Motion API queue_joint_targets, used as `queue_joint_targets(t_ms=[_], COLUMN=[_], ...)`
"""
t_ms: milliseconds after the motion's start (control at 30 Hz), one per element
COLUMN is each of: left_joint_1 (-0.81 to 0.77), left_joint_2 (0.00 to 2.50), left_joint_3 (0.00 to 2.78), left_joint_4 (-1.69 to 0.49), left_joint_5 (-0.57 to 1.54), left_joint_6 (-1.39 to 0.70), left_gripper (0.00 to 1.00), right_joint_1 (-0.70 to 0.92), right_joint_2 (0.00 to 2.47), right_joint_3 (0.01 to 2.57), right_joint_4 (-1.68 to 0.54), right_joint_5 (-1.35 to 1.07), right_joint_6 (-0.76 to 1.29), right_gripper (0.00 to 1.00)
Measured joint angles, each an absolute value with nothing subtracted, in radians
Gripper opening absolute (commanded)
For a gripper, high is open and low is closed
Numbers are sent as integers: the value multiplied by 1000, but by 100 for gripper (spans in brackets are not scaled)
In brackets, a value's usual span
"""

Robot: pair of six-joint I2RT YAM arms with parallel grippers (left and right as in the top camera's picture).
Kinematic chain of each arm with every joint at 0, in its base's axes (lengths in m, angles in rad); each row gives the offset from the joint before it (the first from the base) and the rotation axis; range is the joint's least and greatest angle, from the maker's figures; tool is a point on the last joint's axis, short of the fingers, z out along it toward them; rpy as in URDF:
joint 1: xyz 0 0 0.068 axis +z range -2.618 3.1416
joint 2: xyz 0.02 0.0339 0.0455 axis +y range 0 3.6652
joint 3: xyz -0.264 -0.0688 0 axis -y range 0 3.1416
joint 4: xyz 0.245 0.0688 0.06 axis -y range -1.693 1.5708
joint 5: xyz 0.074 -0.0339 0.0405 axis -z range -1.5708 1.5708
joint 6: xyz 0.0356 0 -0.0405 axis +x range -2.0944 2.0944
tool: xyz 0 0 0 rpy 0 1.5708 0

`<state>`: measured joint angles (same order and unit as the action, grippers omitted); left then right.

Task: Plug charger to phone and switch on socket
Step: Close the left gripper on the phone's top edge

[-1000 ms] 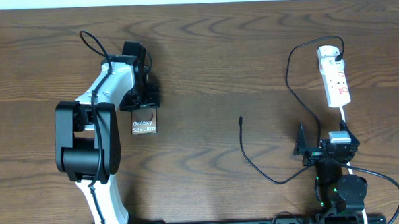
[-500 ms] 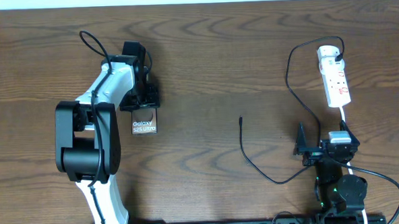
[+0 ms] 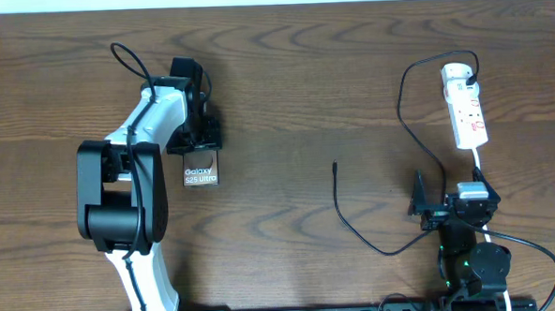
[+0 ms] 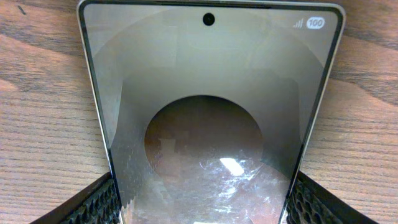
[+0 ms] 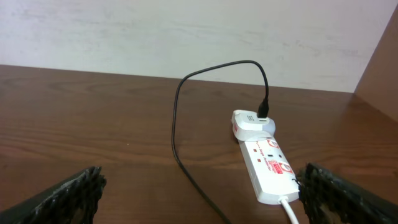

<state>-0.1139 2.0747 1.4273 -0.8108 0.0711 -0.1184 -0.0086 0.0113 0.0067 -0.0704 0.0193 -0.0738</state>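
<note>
Phone (image 3: pixel 200 168), one, flat on the desk (image 3: pixel 284 80) at left, its long edges pinched by the left end effector (image 3: pixel 194 136). One charger cable (image 3: pixel 356 229) curves mid-desk, connector tip (image 3: pixel 335 165) free, well apart. One white power strip (image 3: pixel 467 114) lies far right. Right end effector (image 3: pixel 448 197), near it, spread, empty.

On the tabletop (image 3: pixel 283 71), the phone (image 3: pixel 200 168) lies left of centre, its middle between the left claw's (image 3: pixel 194 133) fingers. The charger (image 3: pixel 348 220) trails from centre toward the lower right. The socket (image 3: pixel 465 105) lies upper right, with the right claw (image 3: pixel 448 190) below it.
</note>
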Motion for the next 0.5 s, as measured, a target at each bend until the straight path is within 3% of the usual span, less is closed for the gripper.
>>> queue_joint_targets(t_ms=[100, 500], left_joint_1=[-114, -114], left_joint_2=[2075, 2075], left_joint_3=[1427, 1427], left_joint_4=[-811, -811], left_joint_5=[71, 71], left_joint_6=[-118, -118], left_gripper=[8, 7], right_joint_1=[-9, -9], right_joint_2=[11, 11], right_joint_3=[7, 7], right_joint_4=[-71, -70], right_joint_5=[19, 19], right_joint_6=[-74, -74], right_gripper=[99, 99])
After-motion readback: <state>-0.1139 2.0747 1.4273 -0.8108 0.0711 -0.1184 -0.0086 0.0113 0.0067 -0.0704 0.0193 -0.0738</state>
